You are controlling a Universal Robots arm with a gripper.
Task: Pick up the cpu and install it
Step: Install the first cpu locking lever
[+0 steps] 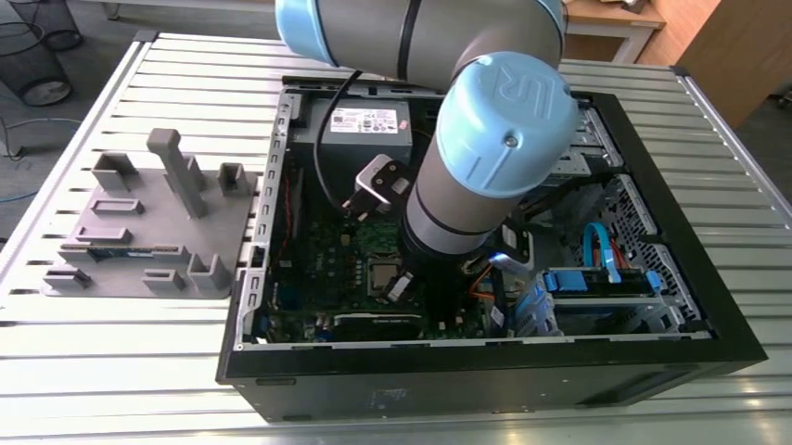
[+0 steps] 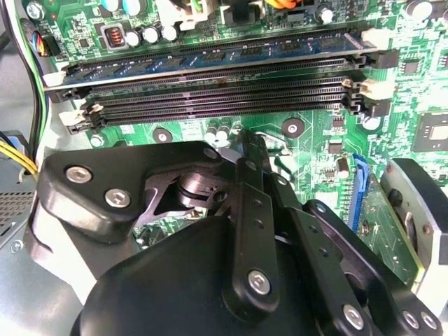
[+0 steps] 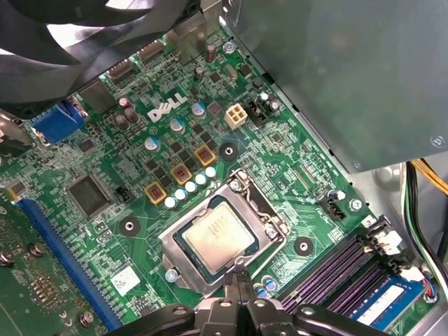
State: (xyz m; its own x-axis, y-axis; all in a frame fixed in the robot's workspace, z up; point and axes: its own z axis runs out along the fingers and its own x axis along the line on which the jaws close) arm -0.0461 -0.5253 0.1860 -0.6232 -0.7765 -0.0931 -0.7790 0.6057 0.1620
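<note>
The cpu (image 3: pixel 218 234), a small silver square chip, lies flat inside the silver-framed socket (image 3: pixel 269 224) on the green motherboard; it also shows in the exterior view as the cpu (image 1: pixel 381 276). My gripper (image 3: pixel 238 281) hangs just above the socket frame's edge, beside the chip, its two black fingers pressed together with nothing between them. In the second wrist view the gripper (image 2: pixel 250 150) and its black linkage stand over the board near the memory slots (image 2: pixel 224 98). The arm (image 1: pixel 483 158) reaches down into the open computer case (image 1: pixel 495 371).
A grey tray (image 1: pixel 148 232) with upright holders and a thin green memory stick (image 1: pixel 118 250) sits at the exterior view's left. The power supply (image 3: pixel 350 70), a black fan (image 3: pixel 105 28), a blue slot (image 3: pixel 63 259), cables (image 1: pixel 600 250) and case walls crowd the socket.
</note>
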